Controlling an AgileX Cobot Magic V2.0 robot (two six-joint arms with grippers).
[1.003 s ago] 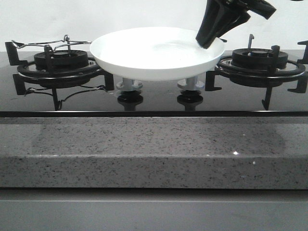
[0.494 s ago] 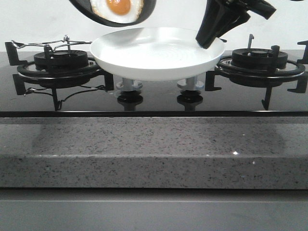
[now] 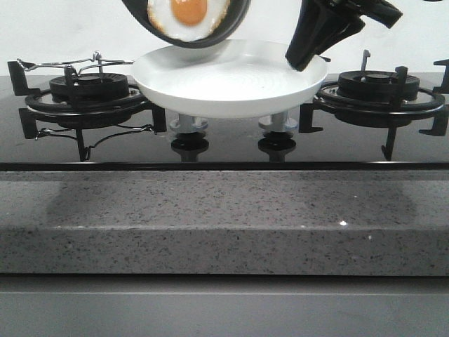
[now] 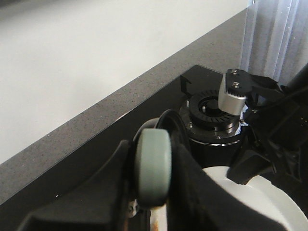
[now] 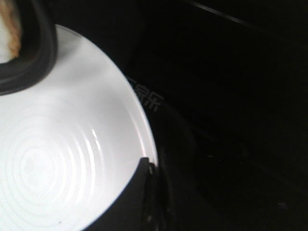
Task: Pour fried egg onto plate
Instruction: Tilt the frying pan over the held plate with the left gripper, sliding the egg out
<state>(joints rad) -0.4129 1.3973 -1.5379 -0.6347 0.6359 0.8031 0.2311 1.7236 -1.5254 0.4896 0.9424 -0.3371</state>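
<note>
The white plate [image 3: 231,98] is held just above the stove, between the two burners. My right gripper [image 3: 309,60] is shut on its right rim; one finger [image 5: 139,192] overlaps the rim in the right wrist view, where the plate [image 5: 62,159] is bare. A black frying pan [image 3: 210,42] hangs tilted over the plate's far left part, its inside facing the camera. The fried egg [image 3: 188,15] lies in it, yolk showing. My left gripper [image 4: 153,168] is shut on the pan's grey handle [image 4: 153,159]. The pan [image 5: 33,53] and egg edge [image 5: 8,29] also show in the right wrist view.
A left burner [image 3: 84,88] with a wire rack and a right burner [image 3: 379,88] flank the plate. Two knobs [image 3: 189,130] [image 3: 277,130] sit under it on the black glass hob. A speckled granite counter edge [image 3: 224,217] runs along the front.
The pan with the egg came into view from the upper left and moved down and to the right over the plate. The plate and right gripper stayed still.
</note>
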